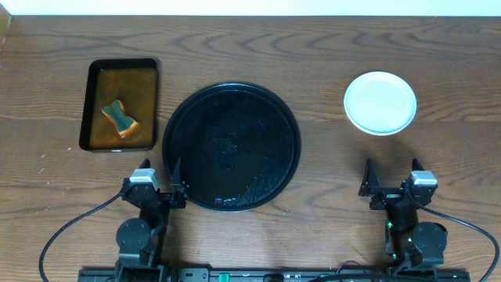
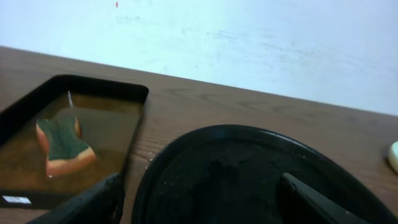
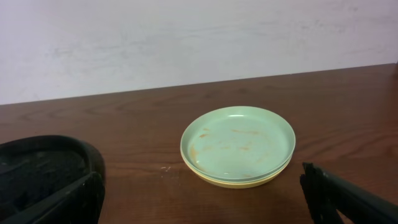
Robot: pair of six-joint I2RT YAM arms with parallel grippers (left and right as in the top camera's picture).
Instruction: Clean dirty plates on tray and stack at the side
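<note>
The round black tray (image 1: 232, 146) lies mid-table with no plate on it; it also fills the lower left wrist view (image 2: 249, 180). The plates sit stacked at the far right (image 1: 380, 103): in the right wrist view a mint-blue plate (image 3: 239, 142) with faint orange-brown smears lies on top of a pale yellow one (image 3: 249, 181). My left gripper (image 1: 159, 182) is open and empty at the tray's near-left rim. My right gripper (image 1: 392, 176) is open and empty, in front of the stack and apart from it.
A rectangular black tray (image 1: 120, 104) of brown liquid stands at the far left with a green-and-orange sponge (image 1: 120, 117) lying in it; both show in the left wrist view (image 2: 62, 144). A pale wall runs behind the table.
</note>
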